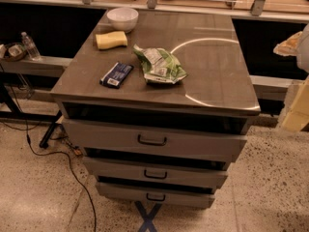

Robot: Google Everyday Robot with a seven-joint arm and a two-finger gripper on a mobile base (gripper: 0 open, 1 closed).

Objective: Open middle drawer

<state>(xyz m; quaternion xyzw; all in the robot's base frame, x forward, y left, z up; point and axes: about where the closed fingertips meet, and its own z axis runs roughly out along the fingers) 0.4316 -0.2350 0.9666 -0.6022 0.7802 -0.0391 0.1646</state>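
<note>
The grey metal cabinet (159,66) has three drawers. The middle drawer (111,168) is shallow, with a small dark loop handle (155,174) at its centre. It sits below the taller top drawer (106,134) and above the narrower lowest drawer (120,191). All three fronts stand a little forward of the cabinet, with dark gaps above them. My gripper (295,106) shows as cream-coloured parts at the right edge, level with the cabinet top. It is well to the right of the drawers and touches nothing.
On the cabinet top lie a white bowl (122,18), a yellow sponge (111,39), a dark blue packet (116,75) and a green chip bag (158,65). A shelf with a water bottle (29,46) runs at the left. Cables (58,153) lie on the speckled floor.
</note>
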